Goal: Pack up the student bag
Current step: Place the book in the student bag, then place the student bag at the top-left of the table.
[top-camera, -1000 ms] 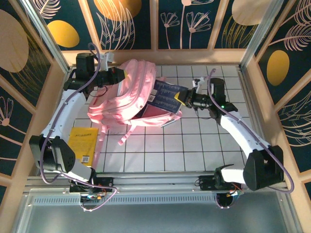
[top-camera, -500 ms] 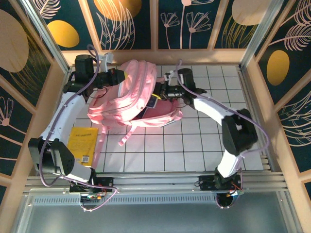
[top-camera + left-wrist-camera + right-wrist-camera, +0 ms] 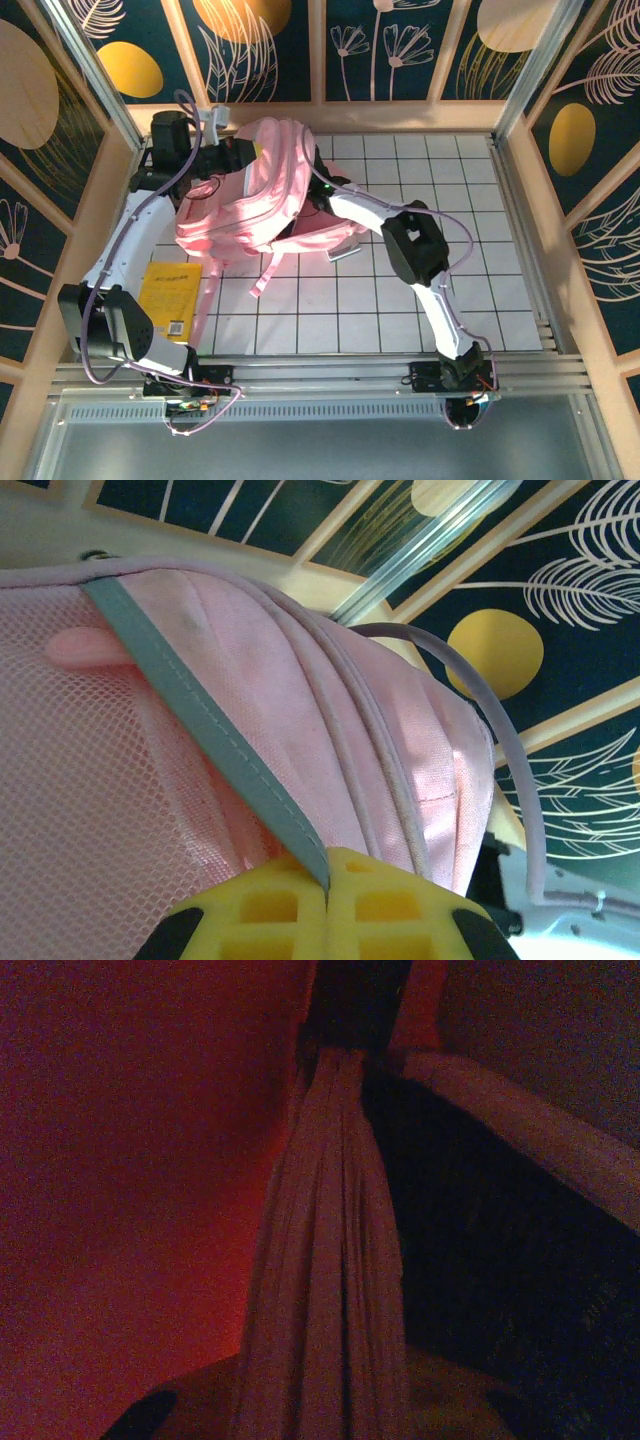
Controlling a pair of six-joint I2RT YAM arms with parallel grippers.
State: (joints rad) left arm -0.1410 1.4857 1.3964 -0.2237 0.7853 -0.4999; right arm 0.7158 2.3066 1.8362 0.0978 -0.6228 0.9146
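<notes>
Packing partly done. Student bag (image 3: 262,190) lies rear left on the bench (image 3: 330,300), its grey trim (image 3: 210,740) clenched in the left gripper (image 3: 328,880). Right gripper (image 3: 320,1415) is inside beside a book (image 3: 325,1260) (grasp too dim to tell). A yellow book (image 3: 172,297) lies outside, unpacked.

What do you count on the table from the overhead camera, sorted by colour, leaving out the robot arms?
Pink: 1, the student bag
Yellow: 1, the book
Grey-white: 1, another book
Total: 3
</notes>
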